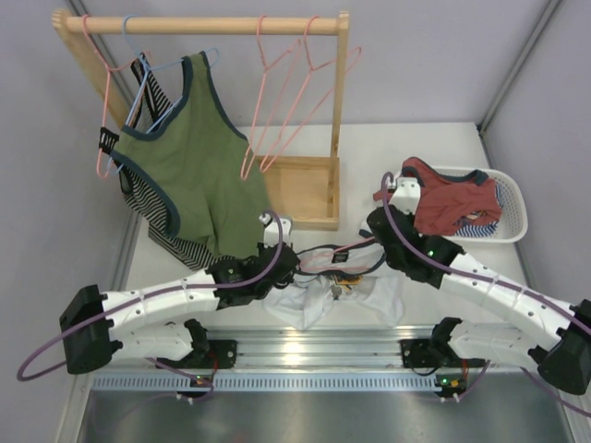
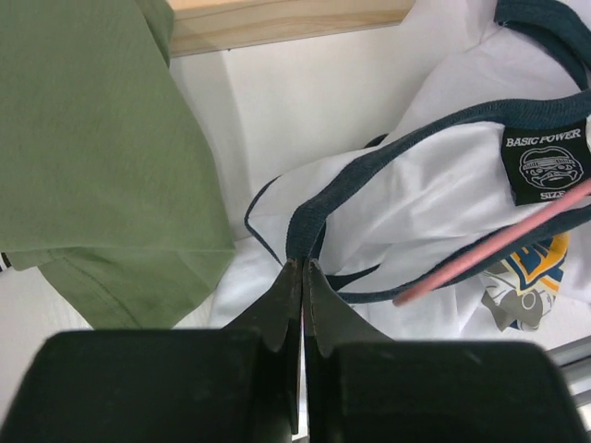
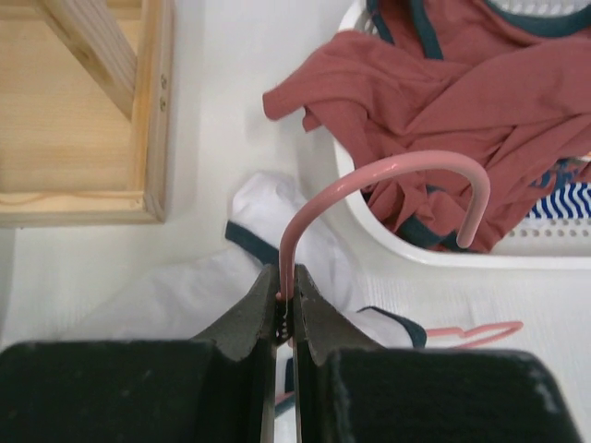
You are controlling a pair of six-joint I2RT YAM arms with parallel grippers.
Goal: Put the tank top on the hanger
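The tank top (image 2: 406,185) lies crumpled on the table (image 1: 425,148), front centre between both arms. There, the left jaws pinch shut on its navy trim at the strap. And the right jaws clamp the hanger (image 3: 397,166) just below its hook, pink wire crossing the top beside its label.

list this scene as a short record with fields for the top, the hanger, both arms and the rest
tank top: white, navy trim, crumpled, not yet on the hanger
hanger: pink wire, lying across the tank top
left gripper: jaws shut on the tank top's navy trim
right gripper: jaws shut on the hanger's neck below the hook
rack: wooden, holds olive tank top and spare pink hangers
basket: white, holds red garment
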